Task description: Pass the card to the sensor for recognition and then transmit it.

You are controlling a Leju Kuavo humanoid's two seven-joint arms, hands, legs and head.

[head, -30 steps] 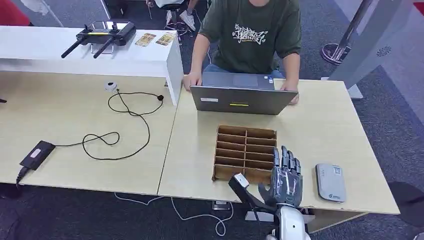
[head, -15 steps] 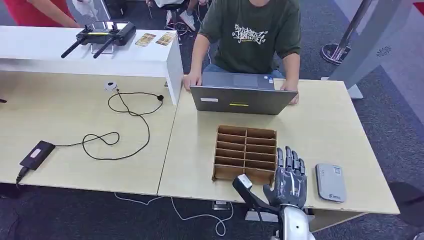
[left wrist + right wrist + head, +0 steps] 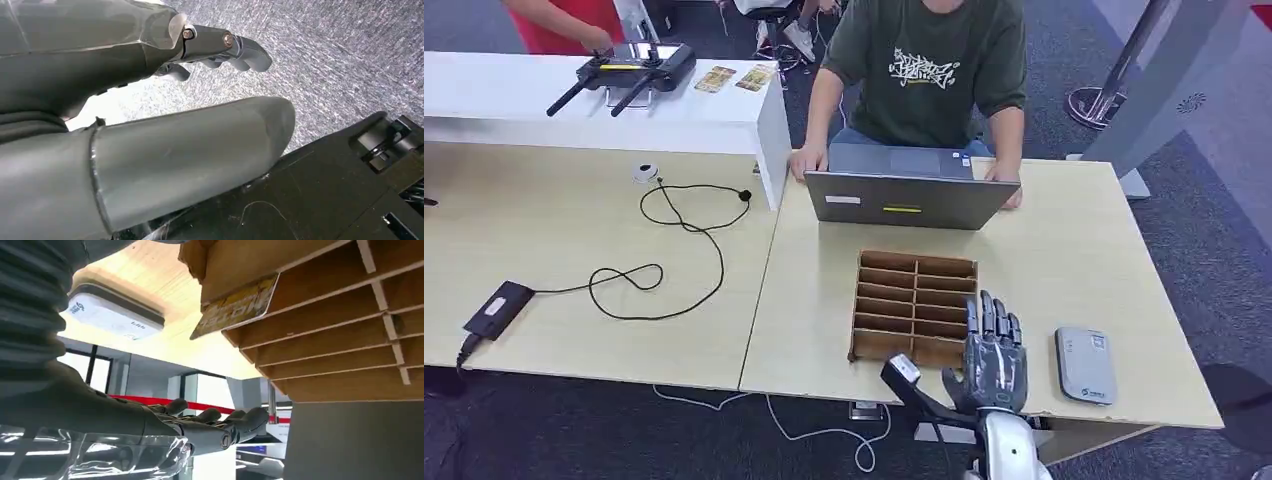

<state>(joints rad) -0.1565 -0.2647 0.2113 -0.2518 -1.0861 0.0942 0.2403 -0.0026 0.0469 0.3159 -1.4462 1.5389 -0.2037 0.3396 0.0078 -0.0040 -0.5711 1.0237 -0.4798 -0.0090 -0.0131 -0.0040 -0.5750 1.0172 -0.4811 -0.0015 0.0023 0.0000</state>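
Note:
A yellow card [image 3: 235,307] sticks out of a slot of the brown wooden divider box [image 3: 914,305], which stands on the table in front of the laptop. The grey card sensor [image 3: 1085,365] lies flat near the table's front right edge and also appears in the right wrist view [image 3: 112,312]. My right hand [image 3: 994,358] hovers between the box's front right corner and the sensor, fingers straight and spread, thumb out toward the box, holding nothing. My left hand [image 3: 165,125] hangs over the carpet, fingers apart and empty.
A person in a green shirt sits behind the open grey laptop [image 3: 911,190] at the far side. The left table carries a black cable [image 3: 674,250] and a small black box [image 3: 496,308]. A controller [image 3: 629,68] lies on the white shelf [image 3: 714,110], with a person in red behind it.
My right hand drifted slightly right and toward the table's front edge, then came back beside the box's corner, still spread. A person in red has come into view behind the white shelf.

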